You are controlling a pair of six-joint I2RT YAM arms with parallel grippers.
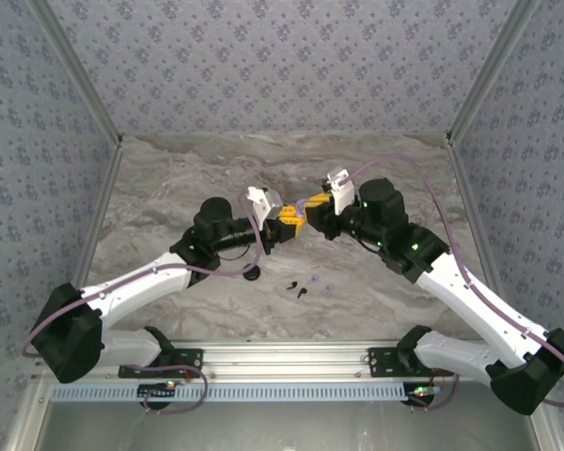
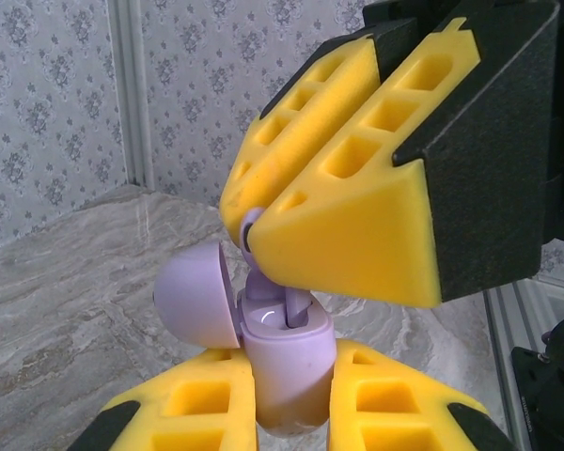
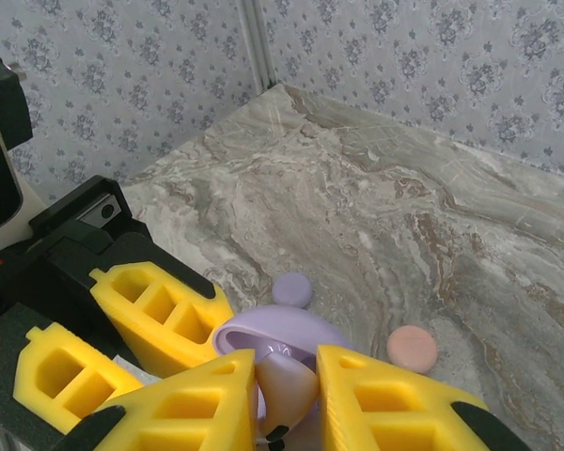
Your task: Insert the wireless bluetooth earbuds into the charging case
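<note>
Centre of the top view: left gripper (image 1: pixel 284 226) and right gripper (image 1: pixel 312 205) tip to tip above the marbled table (image 1: pixel 169 188).

Low centre of the left wrist view: clamps the lilac charging case (image 2: pixel 289 376) upright between the two yellow fingers (image 2: pixel 197 413) of the left gripper, pads pressed against its sides. Gapes open, lid (image 2: pixel 195 301) swung out to the left of the body. Shows a glossy pale hollow at the mouth with a slim part inside; bud or fitting, cannot tell.

Upper right of that same view, reaching down: right gripper's wedge fingers almost together, pinching a small lilac earbud (image 2: pixel 252 227) directly above the open mouth of the case. Touching the rim or just clear of it: cannot tell.

Bottom centre of the right wrist view: the same pinch from behind, a pale rounded bit squeezed between the yellow tips, open lid just beyond.

Lower centre of the top view: loose earbuds (image 1: pixel 304 287), dark and pale, close together on the table, well apart from the case. Left of them, a black round thing (image 1: pixel 252 274).

Middle of the right wrist view: a lilac round piece (image 3: pixel 291 288) and, lower right of it, a pale pink disc (image 3: pixel 412 348), both on the table, apart from each other.
</note>
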